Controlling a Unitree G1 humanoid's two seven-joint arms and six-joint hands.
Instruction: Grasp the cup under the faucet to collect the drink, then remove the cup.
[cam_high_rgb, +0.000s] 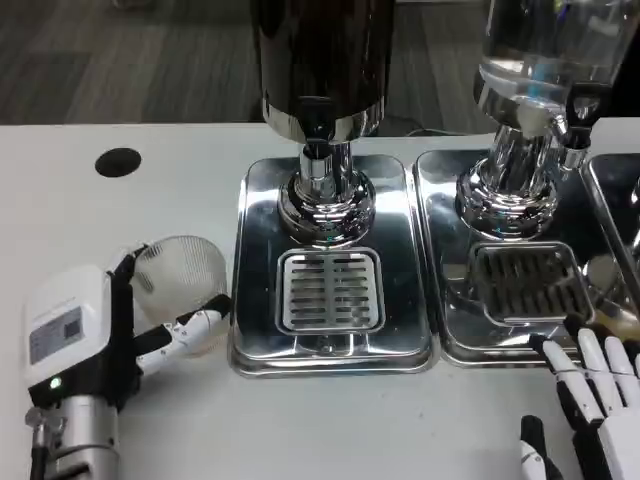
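A clear ribbed plastic cup (183, 272) stands on the white table, just left of the middle drip tray (262, 200). My left hand (95, 335) wraps around it from the left, its fingers (192, 328) curled across the cup's front. The dark drink dispenser and its chrome faucet (320, 165) rise over the tray's slotted grate (330, 290), which has nothing on it. At the lower right my right hand (590, 400) lies with fingers spread near the front edge of the second tray, holding nothing.
A second dispenser (530, 80) with a clear tank stands on the right tray (440, 190), over its own grate (528, 282). A black round hole (118, 162) marks the table at the far left. The trays' raised rims border the cup's right side.
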